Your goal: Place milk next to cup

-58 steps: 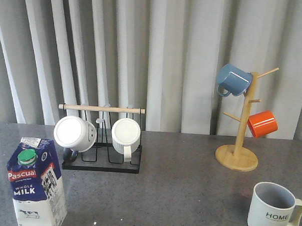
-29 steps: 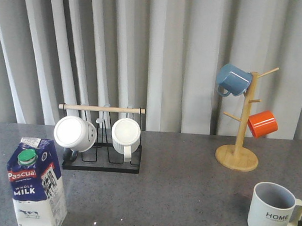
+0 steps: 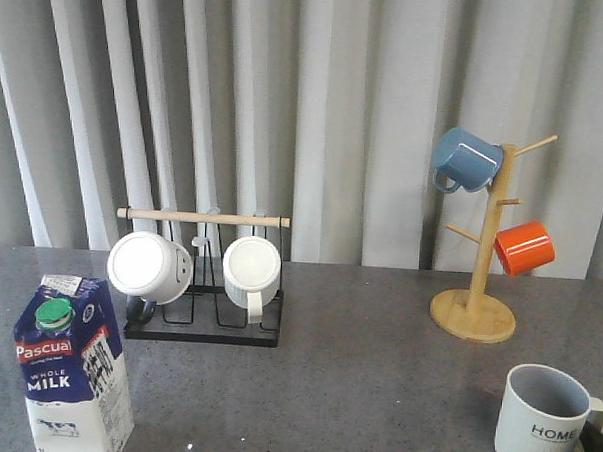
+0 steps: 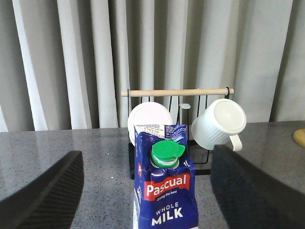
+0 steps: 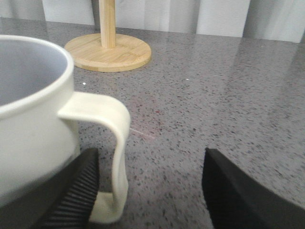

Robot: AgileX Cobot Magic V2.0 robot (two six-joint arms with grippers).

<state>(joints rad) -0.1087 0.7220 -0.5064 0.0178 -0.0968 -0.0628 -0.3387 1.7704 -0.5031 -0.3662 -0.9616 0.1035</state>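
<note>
Although both arms are already close to their objects, the task looks to be at its very beginning: the milk (image 3: 72,367) stands upright at the near left corner of the surface (image 3: 376,359), while the cup (image 3: 543,419) stands at the near right corner, so the two are well apart and nothing is placed yet. What is left, as I judge it, is the whole work: to grip the carton, carry it across and set it down just beside the cup. In the left wrist view the left claw (image 4: 147,191) is wide apart, with one finger on each side of the milk (image 4: 164,183) and not touching it, so it holds nothing. In the right wrist view the right claw (image 5: 150,191) is also spread apart and empty; the cream handle of the cup (image 5: 38,129) stands between its fingers, very near the one beside the cup, but I cannot tell if it touches
</note>
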